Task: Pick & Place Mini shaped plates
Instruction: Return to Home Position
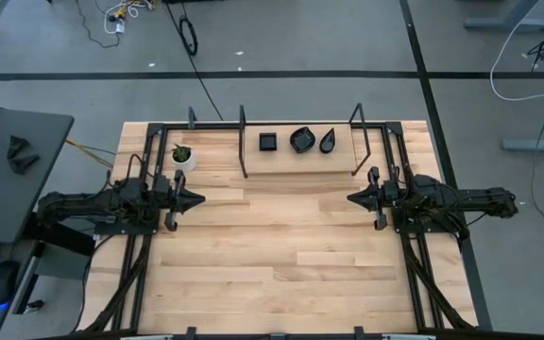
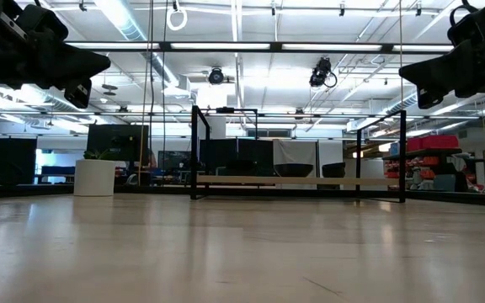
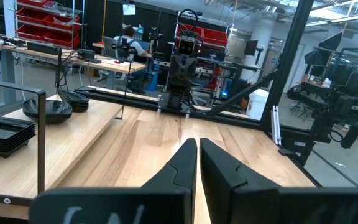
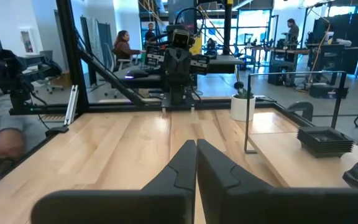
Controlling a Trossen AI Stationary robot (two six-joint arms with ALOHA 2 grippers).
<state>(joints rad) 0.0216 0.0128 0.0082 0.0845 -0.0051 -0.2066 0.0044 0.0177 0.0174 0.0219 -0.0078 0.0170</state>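
With the mini shaped plates (image 1: 301, 141) in 3 stacks on the far shelf (image 2: 377, 180), I judged homing all but finished: left gripper (image 1: 199, 198) and right gripper (image 1: 351, 198) hung well apart, jaws pinched together and empty, and my next move called only for holding position.

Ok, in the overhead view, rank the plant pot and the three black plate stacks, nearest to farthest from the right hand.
From the right hand:
1. Teardrop stack, right end of the rack.
2. Round stack, middle.
3. Square stack, left end.
4. Plant pot, far left, near the left hand.
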